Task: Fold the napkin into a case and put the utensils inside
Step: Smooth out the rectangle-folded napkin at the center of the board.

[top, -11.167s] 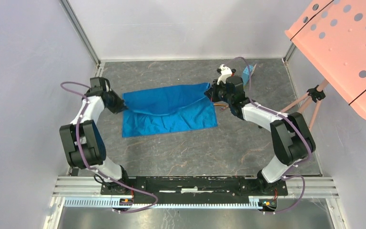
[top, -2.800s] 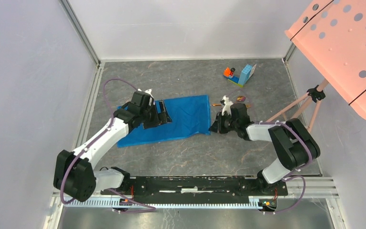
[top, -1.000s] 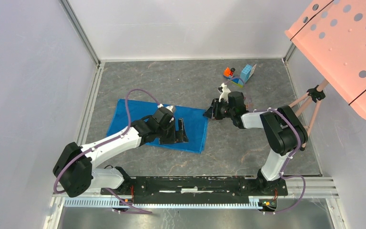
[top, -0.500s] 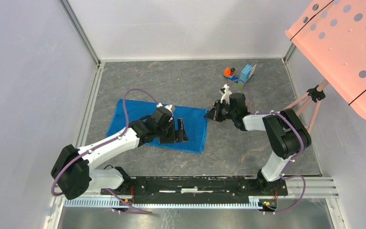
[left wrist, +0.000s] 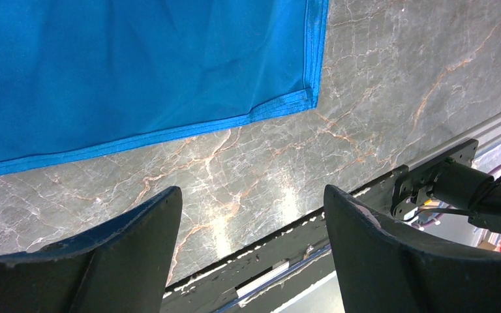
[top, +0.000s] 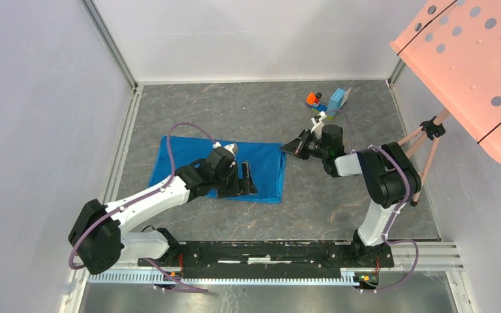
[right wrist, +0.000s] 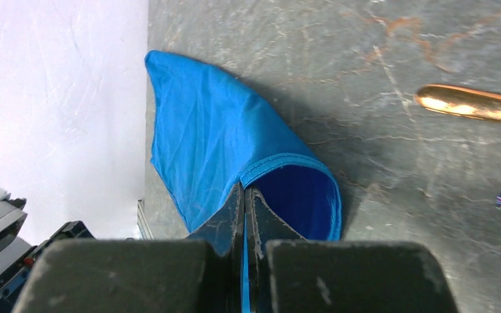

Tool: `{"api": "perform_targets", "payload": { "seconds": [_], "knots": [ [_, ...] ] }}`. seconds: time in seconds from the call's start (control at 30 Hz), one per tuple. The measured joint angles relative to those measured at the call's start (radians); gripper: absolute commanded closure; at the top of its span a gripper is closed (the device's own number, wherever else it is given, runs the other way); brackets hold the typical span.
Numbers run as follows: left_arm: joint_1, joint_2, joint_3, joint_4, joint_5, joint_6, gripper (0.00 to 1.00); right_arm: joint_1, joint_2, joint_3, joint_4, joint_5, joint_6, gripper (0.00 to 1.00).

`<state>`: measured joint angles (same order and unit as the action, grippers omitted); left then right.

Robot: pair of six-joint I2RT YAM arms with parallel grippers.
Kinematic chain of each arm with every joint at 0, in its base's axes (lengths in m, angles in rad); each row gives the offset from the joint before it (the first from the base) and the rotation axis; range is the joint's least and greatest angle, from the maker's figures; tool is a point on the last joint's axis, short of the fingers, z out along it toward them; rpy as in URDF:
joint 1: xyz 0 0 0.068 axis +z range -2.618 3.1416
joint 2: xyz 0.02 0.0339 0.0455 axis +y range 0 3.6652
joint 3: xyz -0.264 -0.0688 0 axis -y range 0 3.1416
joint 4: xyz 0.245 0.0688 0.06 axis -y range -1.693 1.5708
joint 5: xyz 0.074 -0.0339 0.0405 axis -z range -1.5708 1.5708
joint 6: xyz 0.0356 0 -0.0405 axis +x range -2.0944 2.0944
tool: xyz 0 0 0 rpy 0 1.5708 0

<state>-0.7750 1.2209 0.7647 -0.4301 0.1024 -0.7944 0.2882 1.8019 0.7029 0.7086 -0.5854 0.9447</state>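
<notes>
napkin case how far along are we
Done: the napkin lies folded in layers. In hand: the right gripper pinches its lifted end; the left gripper is open above it. To do: a utensil lies outside on the table; none looks loaded.

Bright even overhead light, soft shadows, glare on the tabletop (wrist views sharp)

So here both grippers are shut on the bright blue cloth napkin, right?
Only the right gripper is shut on the bright blue cloth napkin; the left gripper is open, holding nothing, as the left wrist view shows.
</notes>
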Motion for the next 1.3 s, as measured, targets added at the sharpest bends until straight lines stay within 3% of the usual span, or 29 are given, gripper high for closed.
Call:
{"api": "perform_targets", "payload": {
  "seconds": [0.07,0.2,0.37,0.5,0.63,0.73,0.9,1.13,1.3],
  "knots": [
    [0.0,-0.001,-0.003,0.0,0.001,0.0,0.14,-0.011,0.024,0.0,-0.003,-0.004,0.002,0.77],
    [0.0,-0.003,-0.003,-0.001,0.0,0.0,0.14,-0.014,0.025,0.0,-0.045,-0.009,-0.043,0.56],
    [0.007,-0.01,0.013,-0.04,-0.043,0.002,0.08,-0.012,-0.061,0.017,-0.274,0.033,-0.232,0.41],
    [0.128,-0.037,0.029,-0.066,-0.04,0.007,0.05,0.011,-0.218,0.015,-0.465,0.128,-0.399,0.4],
    [0.399,-0.052,0.029,-0.059,0.023,0.025,0.04,0.13,-0.367,0.002,-0.554,0.173,-0.494,0.46],
    [0.615,-0.02,0.034,-0.042,0.049,0.044,0.04,0.248,-0.395,-0.015,-0.55,0.153,-0.506,0.54],
    [0.81,0.142,0.052,0.007,0.116,0.053,0.04,0.35,-0.358,-0.056,-0.563,0.144,-0.525,0.57],
    [0.905,0.259,0.046,0.045,0.107,0.053,0.03,0.384,-0.345,-0.179,-0.573,0.198,-0.566,0.59],
    [0.918,0.257,0.001,0.06,0.065,0.055,0.0,0.386,-0.425,-0.236,-0.57,0.275,-0.59,0.52]
  ]
}}
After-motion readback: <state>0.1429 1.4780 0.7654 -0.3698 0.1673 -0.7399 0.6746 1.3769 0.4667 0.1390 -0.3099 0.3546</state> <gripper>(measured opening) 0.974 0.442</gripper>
